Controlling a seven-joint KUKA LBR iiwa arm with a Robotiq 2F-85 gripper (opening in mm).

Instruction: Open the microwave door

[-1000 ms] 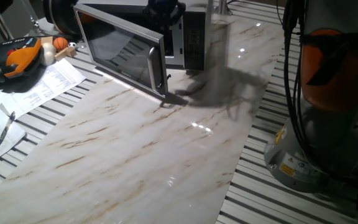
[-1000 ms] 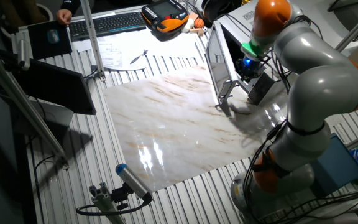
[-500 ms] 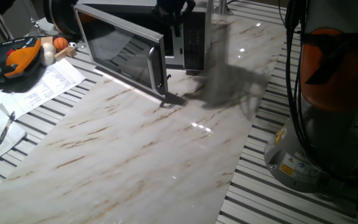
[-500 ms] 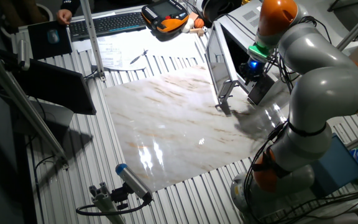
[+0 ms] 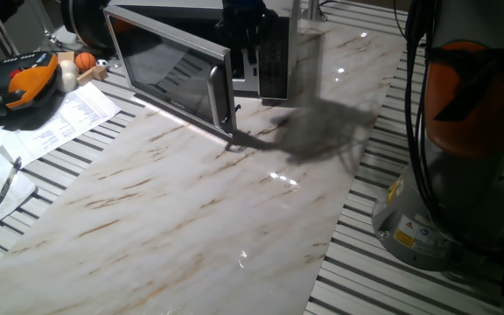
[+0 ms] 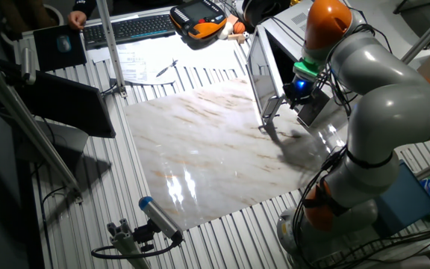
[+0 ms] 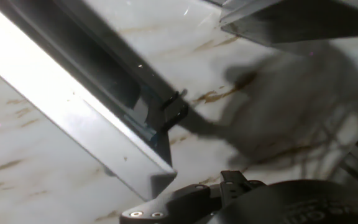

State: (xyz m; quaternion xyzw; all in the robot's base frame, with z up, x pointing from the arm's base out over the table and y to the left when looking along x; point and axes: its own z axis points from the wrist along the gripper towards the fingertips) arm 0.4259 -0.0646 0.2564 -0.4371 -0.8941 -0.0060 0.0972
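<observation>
- Door (image 5: pixel 169 74): found swung well out from the microwave (image 5: pixel 265 52), standing edge-on across the marble board (image 5: pixel 199 201). Its free edge with the bar handle (image 5: pixel 216 96) lay just below and to the near side of the gripper (image 5: pixel 241 26).
- Progress, as judged: the door was clearly unlatched and at a wide angle to the front, so the task read as largely or wholly done. At most a little more swing was left. The cavity behind the gripper was open and dark.
- Gripper: it hung in the gap between the door's free edge and the keypad panel (image 5: pixel 274 61), above the board. In the other fixed view it sat just behind the door (image 6: pixel 263 71) at the oven mouth (image 6: pixel 298 82). Whether the fingers were apart or together could not be told; they were dark and blurred in every view. No contact with the door was visible.
- Hand view: the door's lower corner (image 7: pixel 160 146) with its latch hook (image 7: pixel 174 112) lay below and ahead of the gripper. The board was beneath it.
- Count: one microwave, one door, one handle, one arm (image 6: pixel 379 90), one gripper.
- Count, far from the gripper beyond the board: one orange-and-black pendant (image 5: pixel 20 83), one pen (image 5: pixel 11 179), one keyboard (image 6: pixel 129 28) and several paper sheets (image 5: pixel 55 122).
</observation>
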